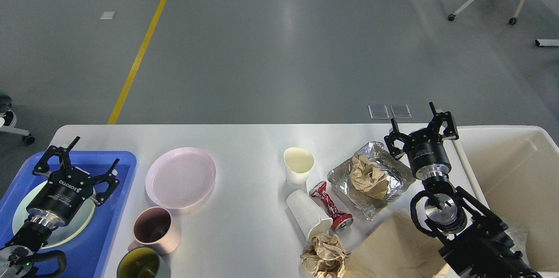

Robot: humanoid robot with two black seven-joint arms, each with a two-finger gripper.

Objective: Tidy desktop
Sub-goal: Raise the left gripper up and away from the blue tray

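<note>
Both pincers (90,153) (413,118) seemingly splayed above desktop (244,138) edges.

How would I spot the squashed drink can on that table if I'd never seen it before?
Start at the crinkled foil tray on the right side of the white desktop. Just left of it, the can lies on its side against a toppled white paper cup. It is the only red thing there, dented in the middle.

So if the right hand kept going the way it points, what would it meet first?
Probably nothing: the right hand, open, points up and away over the desktop far edge, beside the bin. Depth is unclear.
</note>
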